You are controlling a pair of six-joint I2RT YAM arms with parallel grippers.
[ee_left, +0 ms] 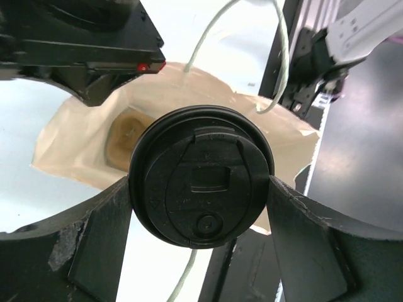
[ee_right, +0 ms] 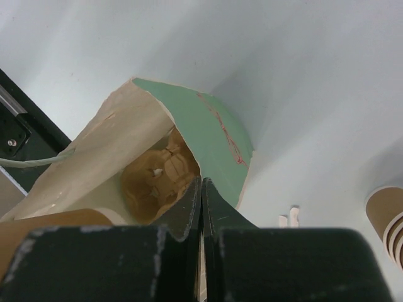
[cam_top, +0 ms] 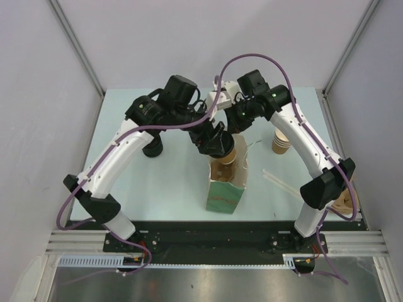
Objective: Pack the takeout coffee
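Note:
The takeout coffee (ee_left: 201, 176), a tan cup (cam_top: 228, 153) under a round black lid, sits between my left gripper's fingers (ee_left: 101, 233), which touch the lid on both sides. My left gripper (ee_left: 201, 189) (cam_top: 215, 143) holds it over the open mouth of a paper bag (cam_top: 223, 195) (ee_left: 82, 138), green outside and pale inside. The cup's base hangs at the bag's mouth. My right gripper (ee_right: 201, 182) (cam_top: 241, 133) is shut on the bag's rim (ee_right: 189, 119), next to the green face. The cup's tan wall (ee_right: 44, 229) shows at the lower left in the right wrist view.
A stack of lidless tan cups (cam_top: 281, 141) (ee_right: 385, 217) stands at the right of the bag. A low black stack of lids (cam_top: 153, 148) stands under the left arm. Pale thin sticks (cam_top: 277, 180) lie right of the bag. Grey walls close in the table.

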